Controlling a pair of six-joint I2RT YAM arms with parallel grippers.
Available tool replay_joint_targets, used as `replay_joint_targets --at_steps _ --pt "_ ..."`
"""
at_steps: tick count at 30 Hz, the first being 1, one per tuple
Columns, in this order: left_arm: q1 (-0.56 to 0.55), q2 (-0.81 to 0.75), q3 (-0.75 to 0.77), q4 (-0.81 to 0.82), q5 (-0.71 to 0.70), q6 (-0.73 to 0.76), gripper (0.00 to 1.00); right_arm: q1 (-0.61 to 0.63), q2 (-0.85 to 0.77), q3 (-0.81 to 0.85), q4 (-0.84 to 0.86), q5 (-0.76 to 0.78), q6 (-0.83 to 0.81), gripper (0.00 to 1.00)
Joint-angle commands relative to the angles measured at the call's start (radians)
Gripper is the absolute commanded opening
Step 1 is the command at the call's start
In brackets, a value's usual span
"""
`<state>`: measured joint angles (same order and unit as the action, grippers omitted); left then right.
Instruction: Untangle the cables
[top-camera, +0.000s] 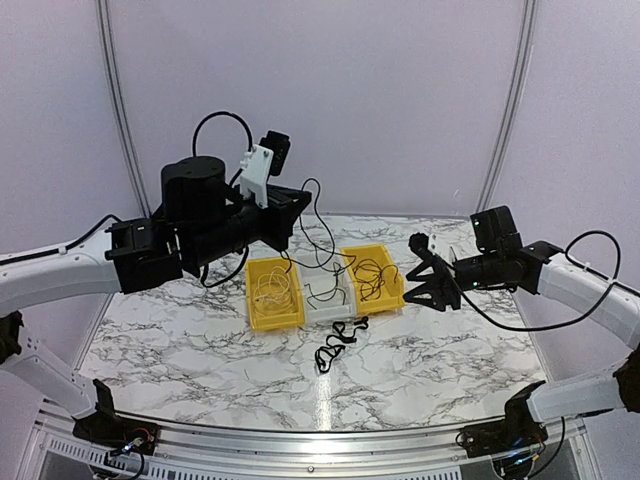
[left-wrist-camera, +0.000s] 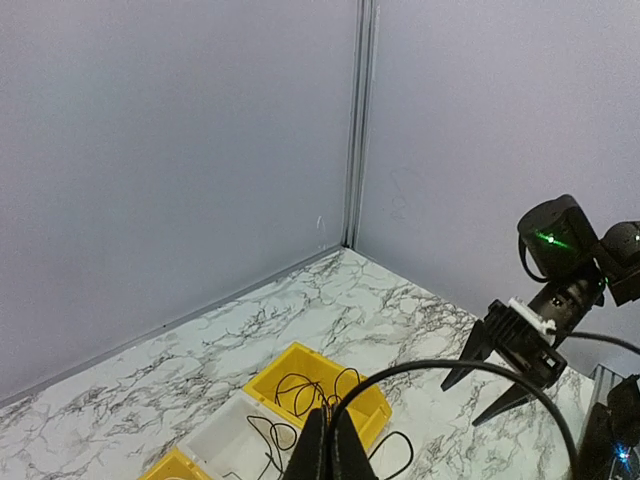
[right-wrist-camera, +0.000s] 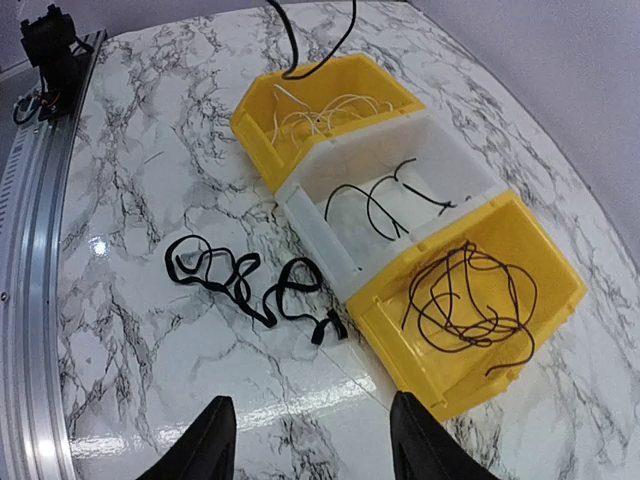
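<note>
aloft, left gripper (left-wrist-camera: 326, 445) pinches a black cable (right-wrist-camera: 285, 52) (hanging); right gripper (right-wrist-camera: 315, 445) half open, empty.

Bright even light, white glare on marble table (top-camera: 200, 350), sharp focus

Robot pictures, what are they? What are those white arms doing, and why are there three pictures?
They are two robot arms at a marble table. One picture looks down from above; the other two come from a camera on each wrist. The pincer at each arm's tip is its end effector. The left end effector is shut, seemingly pinching a black cable that hangs over the bins. The right end effector is open and holds nothing. The white bin and two yellow bins hold more cables. A loose cable lies on the table.
</note>
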<state>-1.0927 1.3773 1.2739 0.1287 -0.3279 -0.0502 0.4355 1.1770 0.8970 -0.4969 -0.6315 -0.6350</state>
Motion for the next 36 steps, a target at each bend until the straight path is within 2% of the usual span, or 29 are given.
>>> replay_joint_targets --at_steps 1,4,7,20,29,36 --pt "0.050 0.070 -0.014 0.040 0.102 -0.081 0.00 -0.164 -0.017 -0.094 0.094 -0.224 0.102 0.53" --pt "0.080 0.126 -0.009 0.052 0.139 -0.096 0.00 -0.197 -0.008 -0.079 0.066 -0.157 0.065 0.53" --pt "0.114 0.178 0.006 0.061 0.169 -0.104 0.00 -0.230 -0.021 -0.095 0.100 -0.153 0.090 0.53" --pt "0.239 0.462 0.113 0.084 0.274 -0.102 0.00 -0.233 -0.023 -0.128 0.114 -0.066 0.059 0.53" --pt "0.300 0.694 0.248 0.077 0.287 -0.104 0.00 -0.234 -0.023 -0.142 0.121 -0.033 0.035 0.53" --pt "0.300 0.782 0.271 0.059 0.260 -0.102 0.00 -0.235 -0.010 -0.142 0.120 -0.031 0.028 0.53"
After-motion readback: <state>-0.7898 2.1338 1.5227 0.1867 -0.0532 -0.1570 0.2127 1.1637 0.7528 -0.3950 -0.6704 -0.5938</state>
